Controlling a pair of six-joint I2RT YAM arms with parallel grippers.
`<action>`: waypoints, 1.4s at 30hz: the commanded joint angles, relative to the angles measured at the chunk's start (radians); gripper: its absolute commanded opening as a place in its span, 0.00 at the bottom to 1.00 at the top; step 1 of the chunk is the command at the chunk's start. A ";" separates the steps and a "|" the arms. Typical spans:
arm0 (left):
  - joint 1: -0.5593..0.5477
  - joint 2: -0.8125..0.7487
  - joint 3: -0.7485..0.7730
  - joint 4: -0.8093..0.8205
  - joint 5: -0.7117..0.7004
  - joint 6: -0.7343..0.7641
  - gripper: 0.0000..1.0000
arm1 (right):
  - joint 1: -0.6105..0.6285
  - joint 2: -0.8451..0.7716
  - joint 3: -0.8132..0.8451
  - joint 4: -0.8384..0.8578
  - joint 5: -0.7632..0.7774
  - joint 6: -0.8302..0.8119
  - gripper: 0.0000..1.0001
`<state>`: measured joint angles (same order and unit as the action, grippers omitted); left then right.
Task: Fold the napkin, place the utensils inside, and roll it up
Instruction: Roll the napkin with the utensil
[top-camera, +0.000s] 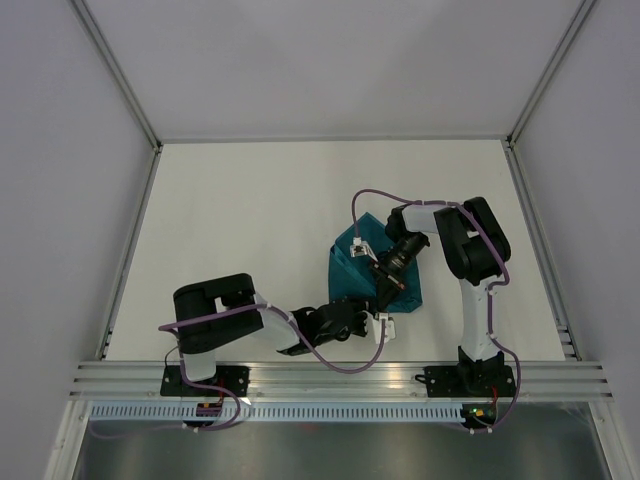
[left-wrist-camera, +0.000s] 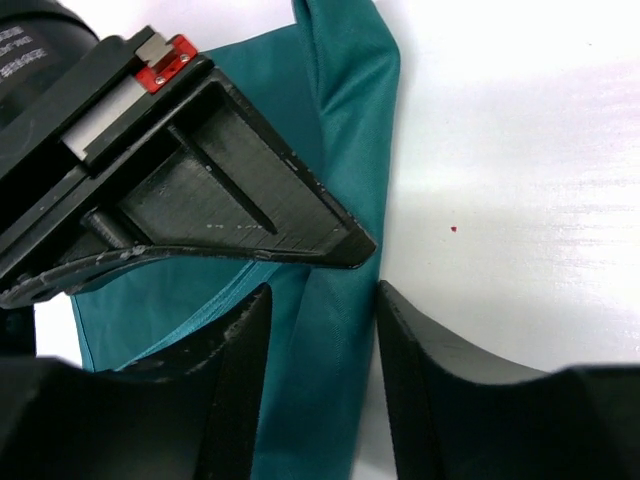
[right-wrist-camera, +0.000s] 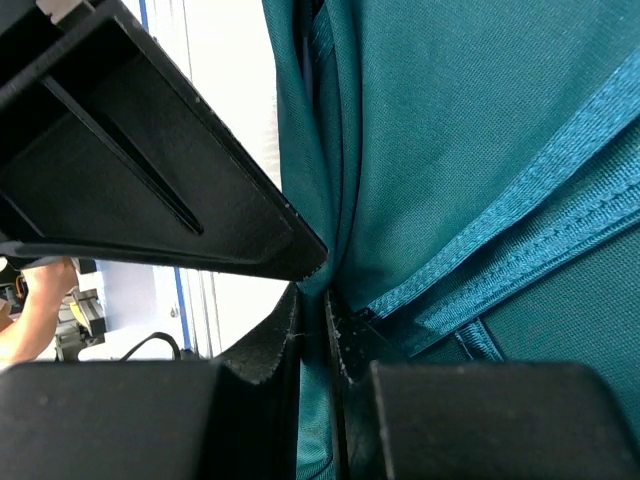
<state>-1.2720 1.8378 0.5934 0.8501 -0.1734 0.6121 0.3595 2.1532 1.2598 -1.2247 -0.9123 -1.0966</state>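
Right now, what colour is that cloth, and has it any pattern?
Plain teal, no pattern; the napkin shows best in the right wrist view.

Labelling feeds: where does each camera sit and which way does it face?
Top external: above and behind the robot, looking down at the table; left arm and right arm show.
Left wrist: on the left arm, facing a napkin fold between open left fingers.
Right wrist: on the right arm, facing napkin pinched by right fingers.
Both wrist views show the other arm's finger.
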 joint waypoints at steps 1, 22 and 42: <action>-0.007 0.024 0.029 -0.104 0.052 0.058 0.50 | -0.005 0.037 0.016 0.099 0.081 -0.062 0.14; 0.017 0.115 0.089 -0.278 0.138 -0.173 0.08 | -0.008 0.053 0.033 0.073 0.076 -0.077 0.14; 0.180 0.118 0.263 -0.638 0.581 -0.448 0.02 | -0.120 -0.210 0.012 0.201 0.017 0.050 0.50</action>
<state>-1.1011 1.8919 0.8837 0.4164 0.2573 0.2707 0.2691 2.0098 1.2713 -1.1267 -0.8368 -1.0626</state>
